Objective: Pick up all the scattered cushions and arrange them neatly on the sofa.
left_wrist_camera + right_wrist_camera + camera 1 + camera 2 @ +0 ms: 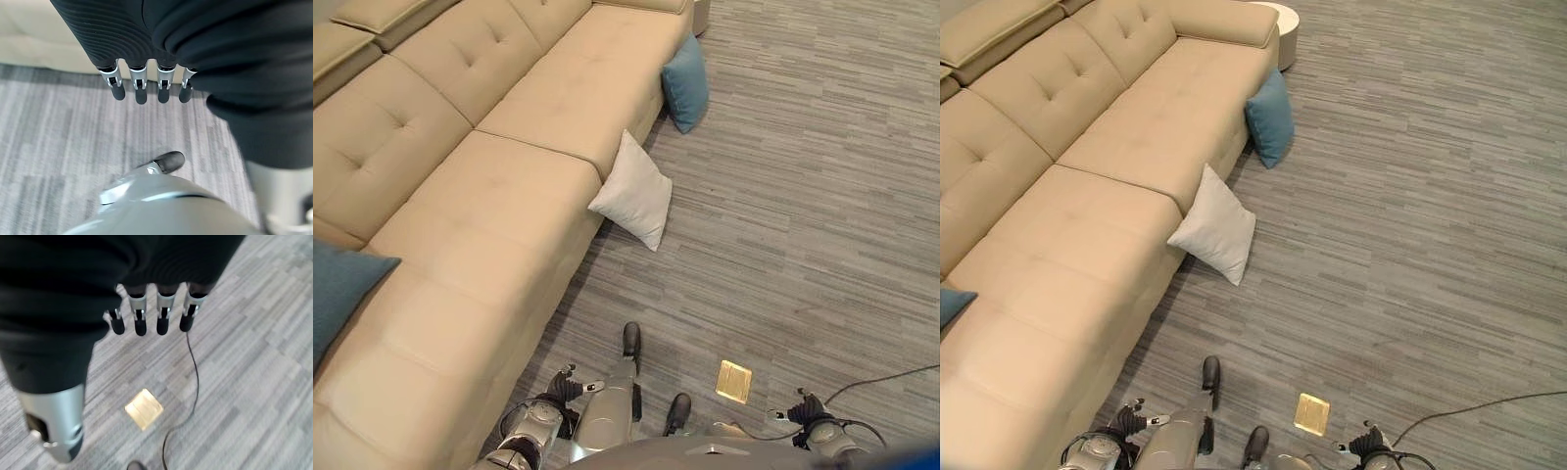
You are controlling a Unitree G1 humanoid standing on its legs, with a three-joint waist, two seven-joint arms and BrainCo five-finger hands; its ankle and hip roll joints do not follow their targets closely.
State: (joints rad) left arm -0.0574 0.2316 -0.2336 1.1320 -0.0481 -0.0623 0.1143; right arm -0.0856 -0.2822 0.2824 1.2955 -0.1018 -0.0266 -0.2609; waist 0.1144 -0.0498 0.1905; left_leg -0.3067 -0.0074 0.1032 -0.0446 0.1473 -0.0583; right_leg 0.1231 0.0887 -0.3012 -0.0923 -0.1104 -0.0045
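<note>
Grey carpet (pixel 803 196) holds our white cushion (pixel 633 190) and blue cushion (pixel 686 83) against the sofa (pixel 499 196); our left hand (pixel 142 78) and right hand (pixel 151 313) hang slack and empty.

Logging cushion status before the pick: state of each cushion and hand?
white cushion: on the floor, leaning against the sofa front.
blue cushion: on the floor, leaning against the sofa front, farther along.
second blue cushion: already on the sofa seat.
left hand: open, empty.
right hand: open, empty.
</note>
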